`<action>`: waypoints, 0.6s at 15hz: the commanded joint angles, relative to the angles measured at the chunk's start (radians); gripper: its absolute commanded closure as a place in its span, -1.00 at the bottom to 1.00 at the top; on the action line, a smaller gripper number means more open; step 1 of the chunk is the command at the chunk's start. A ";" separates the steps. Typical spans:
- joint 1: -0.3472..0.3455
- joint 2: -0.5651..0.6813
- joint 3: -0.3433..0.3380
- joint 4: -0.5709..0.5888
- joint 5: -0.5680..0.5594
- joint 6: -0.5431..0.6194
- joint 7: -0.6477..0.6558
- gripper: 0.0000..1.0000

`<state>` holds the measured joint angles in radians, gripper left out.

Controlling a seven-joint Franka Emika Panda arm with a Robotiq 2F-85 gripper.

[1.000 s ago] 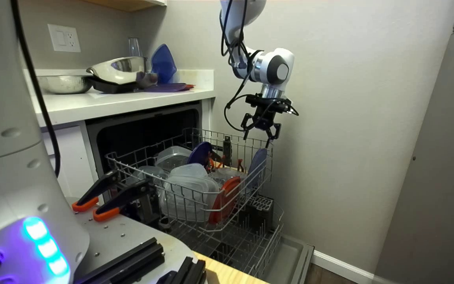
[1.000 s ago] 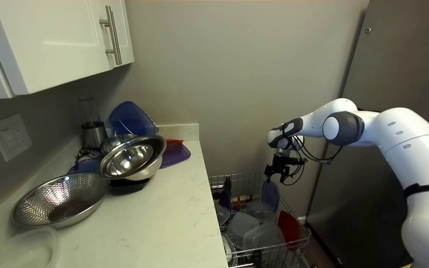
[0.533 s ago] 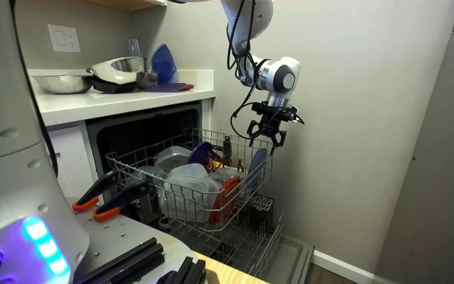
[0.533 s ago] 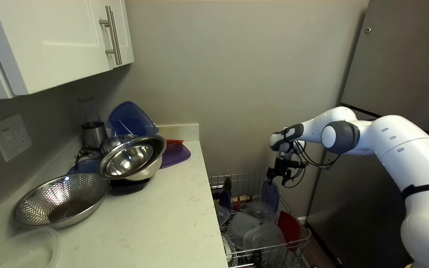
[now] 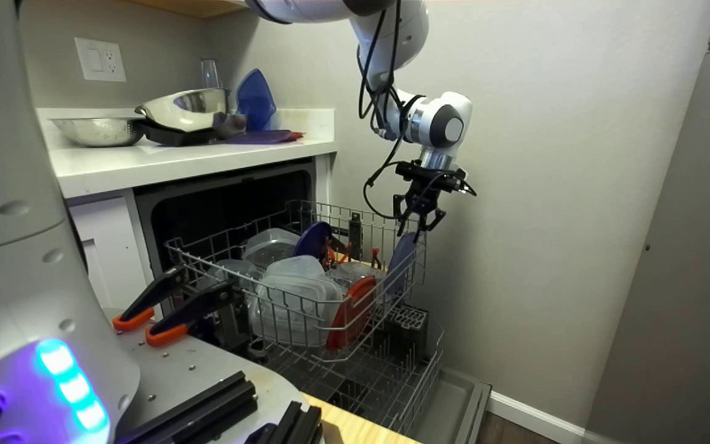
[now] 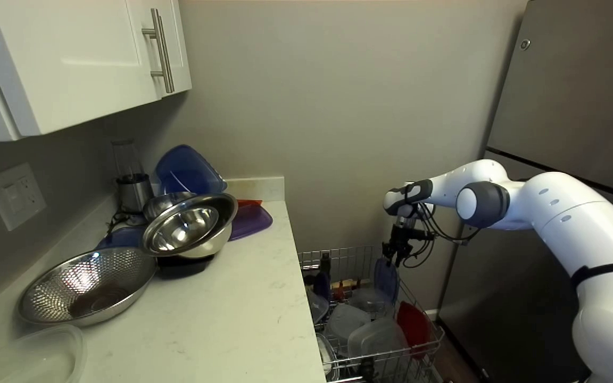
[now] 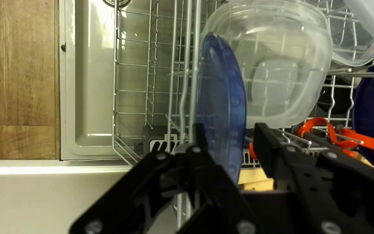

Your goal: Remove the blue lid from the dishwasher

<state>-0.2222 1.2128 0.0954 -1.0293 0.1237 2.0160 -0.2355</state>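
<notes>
Blue lid: on edge in upper rack
Dishwasher: rack drawn out
End effector: fingers apart, lid between in wrist view

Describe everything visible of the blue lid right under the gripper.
The blue lid is thin, rounded and slightly translucent, seemingly plastic, with small round marks along its thicker rim. It stands on edge, a little tilted, inside the wire upper rack, apparently leaning against that side. The open gripper straddles the lid's top; whether it touches isn't clear.
</notes>
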 commanded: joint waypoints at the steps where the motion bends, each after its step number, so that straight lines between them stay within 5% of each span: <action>1: -0.014 0.030 0.014 0.060 0.027 -0.046 -0.035 0.71; 5: -0.014 0.042 0.017 0.088 0.028 -0.057 -0.037 0.94; 9: -0.008 -0.030 0.026 0.021 0.003 -0.042 -0.041 0.87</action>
<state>-0.2222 1.2448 0.1045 -0.9613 0.1243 1.9890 -0.2362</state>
